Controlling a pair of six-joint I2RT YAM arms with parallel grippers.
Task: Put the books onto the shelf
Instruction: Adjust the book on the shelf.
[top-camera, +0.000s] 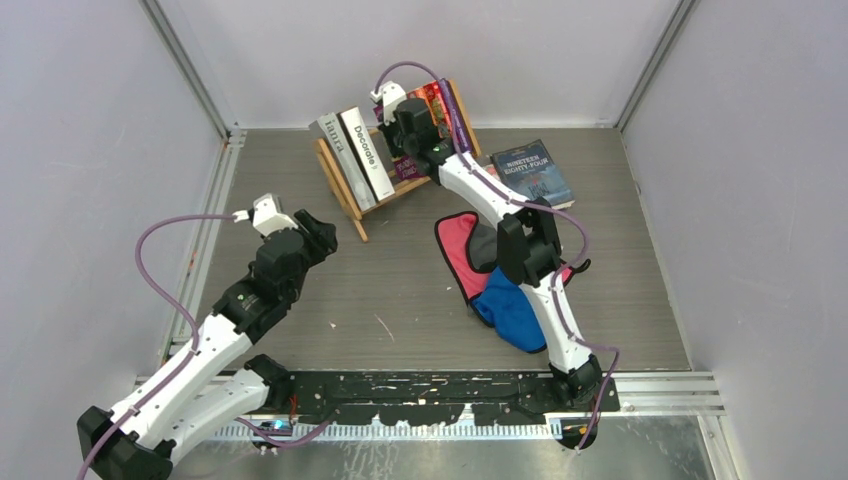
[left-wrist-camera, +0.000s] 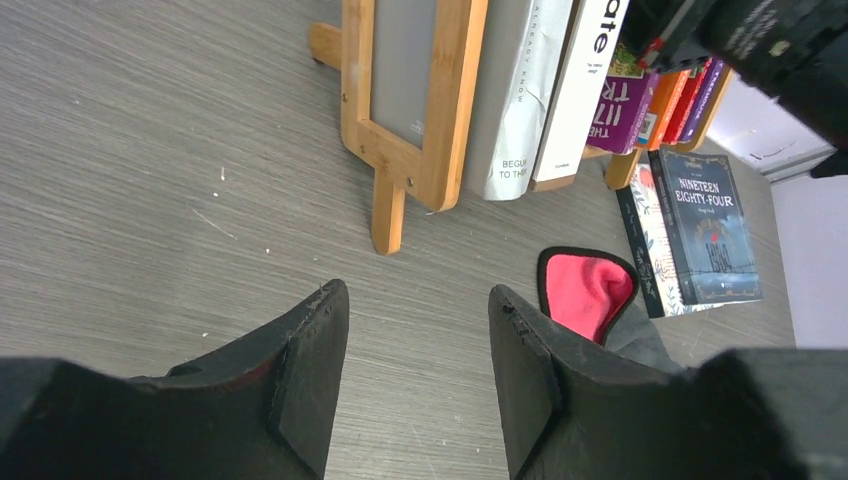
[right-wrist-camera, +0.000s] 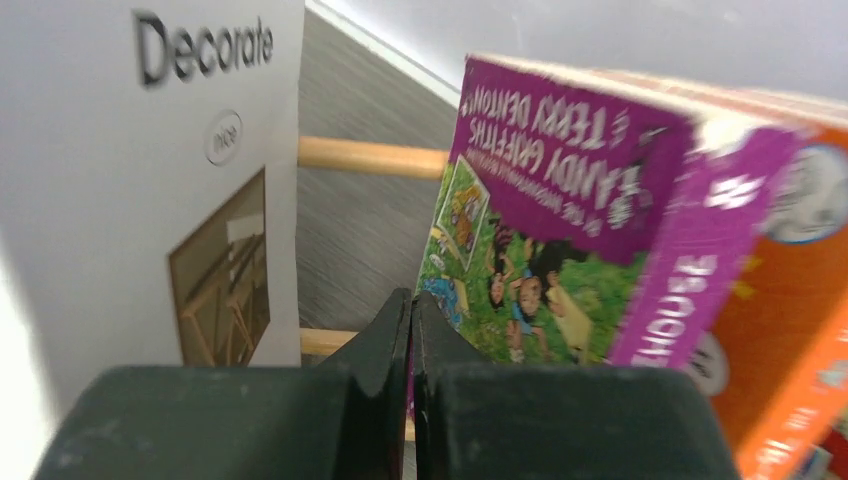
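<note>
A: Okay, shelf first. Where?
B: Light-wood shelf (top-camera: 343, 195), upper middle of the top view, standing on the grey counter (top-camera: 400, 290). The grey book (top-camera: 333, 142) and the white "Decorate" book (top-camera: 364, 152) lean together at its left end. The purple book (right-wrist-camera: 560, 190), the orange book (right-wrist-camera: 790, 300) and a few more are packed at its right end.
A: Any books off the shelf?
B: Two. The dark "Nineteen Eighty-Four" book (top-camera: 533, 170) lies flat to the right of the shelf, on top of a floral book (left-wrist-camera: 645, 235).
A: Right hand?
B: The right hand (right-wrist-camera: 411, 300) is in the gap between "Decorate" and the purple book. Its fingers are pressed together at the lower corner of the purple cover. Can't tell if anything thin is nipped.
A: Left hand?
B: The left hand (left-wrist-camera: 415, 300) is at middle left in the top view, above bare counter and well apart from the shelf. Its fingers are apart with nothing between them, pointing toward the shelf's left end piece.
A: Clutter?
B: A red cloth (top-camera: 455, 250), a grey cloth (top-camera: 483, 250) and a blue cloth (top-camera: 510, 315) are bunched under the right arm at centre frame.
</note>
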